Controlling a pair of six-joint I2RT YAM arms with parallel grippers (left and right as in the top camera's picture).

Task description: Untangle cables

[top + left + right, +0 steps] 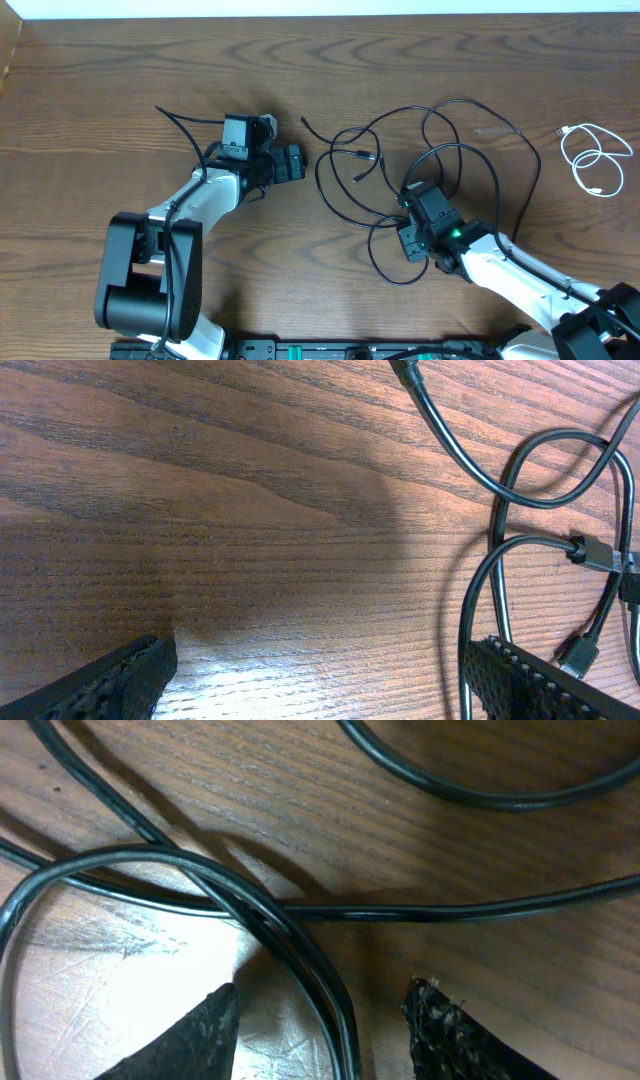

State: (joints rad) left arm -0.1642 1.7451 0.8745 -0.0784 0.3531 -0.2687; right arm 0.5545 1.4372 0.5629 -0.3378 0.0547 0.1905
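left claw held wide open over counter | right claw parted, two black strands straddled, not gripped | black cables tangled right of centre | white cable coiled well apart, far right

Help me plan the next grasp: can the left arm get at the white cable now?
Probably not: the white cable lies far right, beyond the black cables and the right arm; the left gripper sits left of centre.

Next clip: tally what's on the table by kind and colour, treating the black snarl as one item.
White cable: 1
Black cable tangle: 1, strands too interlaced to count
Robot arms, left and right: 2
Total: 4
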